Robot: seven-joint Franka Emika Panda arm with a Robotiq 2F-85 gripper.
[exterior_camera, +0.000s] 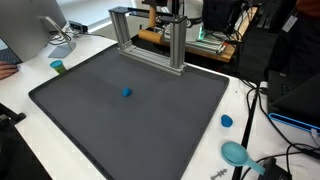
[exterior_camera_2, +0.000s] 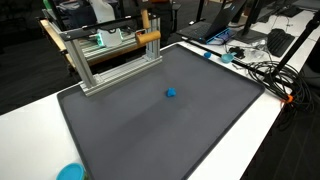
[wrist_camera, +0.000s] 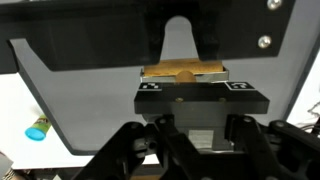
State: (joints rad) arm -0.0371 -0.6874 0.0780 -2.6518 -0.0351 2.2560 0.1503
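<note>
Gripper (wrist_camera: 197, 128): jaws drawn together, low in the wrist view; they pinch the wooden bar.
Wooden bar (wrist_camera: 182, 72): on the aluminium frame (exterior_camera: 178, 50) at the grey mat's (exterior_camera: 150, 120) edge, between my fingers.
Care: I'd stay square to the bar and creep, clear of the rails.
Blue block (exterior_camera: 126, 92): mid-mat, well apart.

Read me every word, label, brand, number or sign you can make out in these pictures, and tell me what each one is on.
No text can be read in any view.
The white marks on the black bar, wrist view: too small and blurred to read.
The grey mat, metal frame and blue piece: no lettering shows.
</note>
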